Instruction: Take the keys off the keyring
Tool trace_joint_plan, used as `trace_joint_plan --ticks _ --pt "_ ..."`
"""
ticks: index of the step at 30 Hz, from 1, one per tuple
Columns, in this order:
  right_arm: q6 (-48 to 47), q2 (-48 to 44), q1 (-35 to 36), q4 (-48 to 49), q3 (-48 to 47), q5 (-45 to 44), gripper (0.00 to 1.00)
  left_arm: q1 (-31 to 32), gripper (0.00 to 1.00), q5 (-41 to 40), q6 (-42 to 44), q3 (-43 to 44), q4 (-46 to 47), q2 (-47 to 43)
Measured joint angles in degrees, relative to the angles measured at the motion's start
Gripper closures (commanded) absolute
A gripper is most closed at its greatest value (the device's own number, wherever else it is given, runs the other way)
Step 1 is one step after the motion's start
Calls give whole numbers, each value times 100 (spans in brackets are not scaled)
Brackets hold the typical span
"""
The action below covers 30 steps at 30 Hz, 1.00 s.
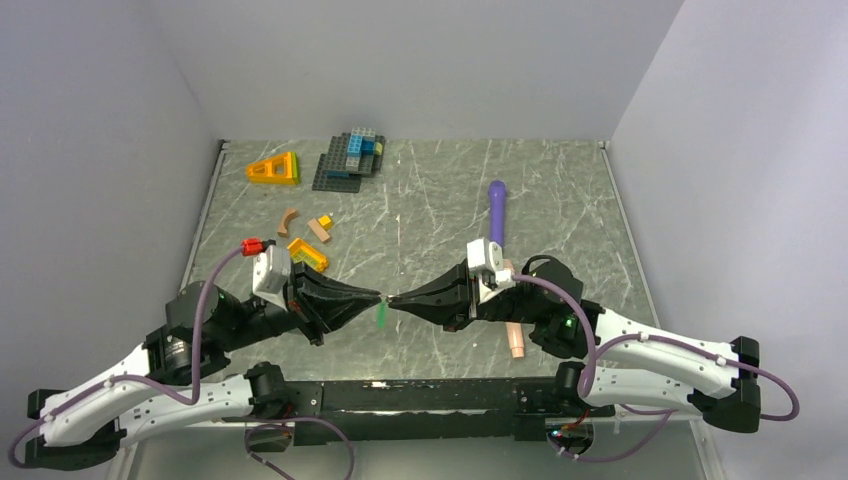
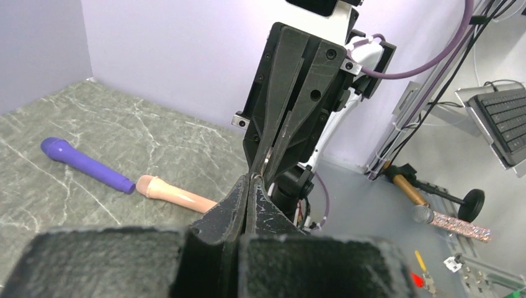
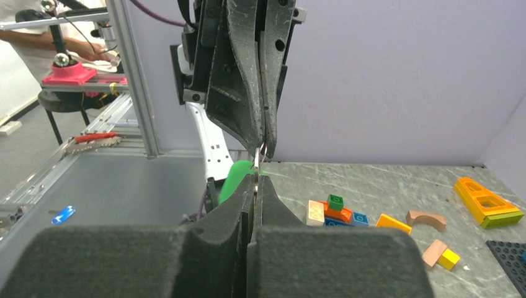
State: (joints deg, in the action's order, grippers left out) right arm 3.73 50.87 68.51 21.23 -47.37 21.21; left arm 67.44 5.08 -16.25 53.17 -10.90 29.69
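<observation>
My two grippers meet tip to tip above the middle of the table. The left gripper (image 1: 377,297) and the right gripper (image 1: 394,300) are both shut, pinching a thin metal keyring (image 3: 261,151) between them. The green-headed key (image 1: 381,316) hangs just below the tips; in the right wrist view it (image 3: 234,177) sits left of my right gripper (image 3: 256,179). From the left wrist, a sliver of the ring (image 2: 265,160) shows above my left gripper (image 2: 251,180). The brass-coloured key cannot be made out.
A purple cylinder (image 1: 497,210) and a peach one (image 1: 516,340) lie by the right arm. Toy bricks sit at the back left: an orange wedge (image 1: 273,168), a dark plate with blue bricks (image 1: 349,160) and small loose pieces (image 1: 306,238).
</observation>
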Motion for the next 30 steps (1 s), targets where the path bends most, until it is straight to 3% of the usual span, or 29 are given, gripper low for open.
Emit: trace_joint_plan --ticks 11,16,20,22,26,30 --pt "256 -107 -7 752 313 -59 100 -17 100 -922 -1043 -1749 2411 -1126" --pt "293 -125 -7 922 321 -57 100 -24 97 -1285 -1355 -2142 3211 -1121" --pt "289 -225 -7 745 321 -22 100 -24 60 -1211 -1154 -1399 2570 -789" --pt "273 -304 -7 560 313 9 100 -24 48 -1088 -949 -809 2096 -610" --pt "208 -400 -7 -44 164 98 100 -24 36 -885 -470 367 855 -389" --pt "127 -385 -7 -706 -116 291 100 -24 32 -496 92 1281 -323 -120"
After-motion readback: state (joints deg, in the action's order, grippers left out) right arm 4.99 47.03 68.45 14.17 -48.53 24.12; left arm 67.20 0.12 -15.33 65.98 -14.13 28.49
